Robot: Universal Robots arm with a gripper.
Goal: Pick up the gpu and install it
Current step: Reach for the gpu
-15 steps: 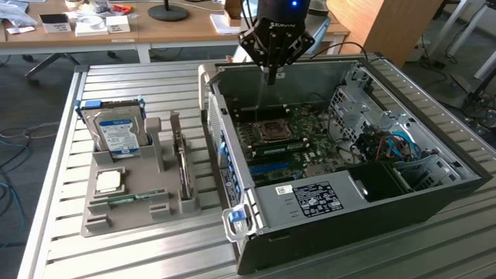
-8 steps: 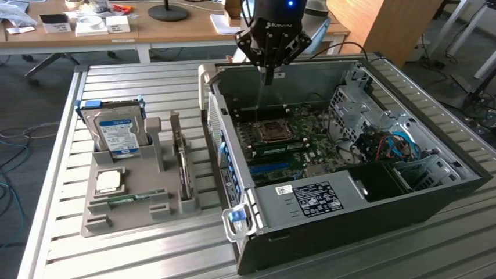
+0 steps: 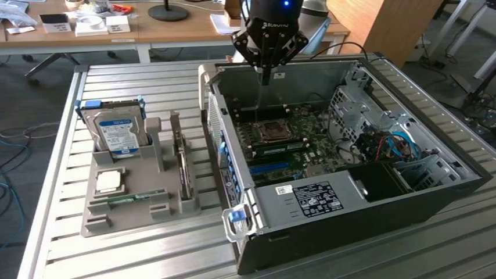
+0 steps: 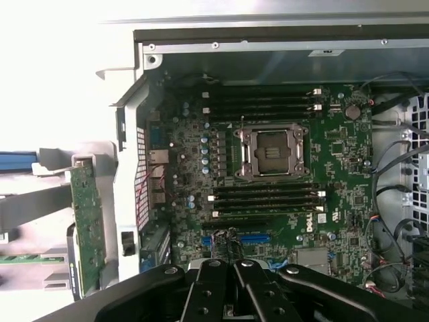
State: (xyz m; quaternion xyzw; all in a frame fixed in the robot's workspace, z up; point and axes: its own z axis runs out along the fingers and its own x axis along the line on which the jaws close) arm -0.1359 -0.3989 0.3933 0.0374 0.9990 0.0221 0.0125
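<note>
Table (image 3: 139,93) is ribbed bare alu, PC case (image 3: 310,75) matt grey sheet metal, tray (image 3: 116,221) matt grey plastic, gpu (image 4: 87,221) dull green PCB, gripper (image 3: 265,78) smooth black

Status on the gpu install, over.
Tool shut, empty, over open case. Gpu upright in grey holder, apart from tool. Between them: case wall.

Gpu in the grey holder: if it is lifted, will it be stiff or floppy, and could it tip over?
Probably stiff: the gpu is a flat circuit board. It stands on edge in a slot of the holder, so it may tip once lifted free. Its bare components look fragile.
</note>
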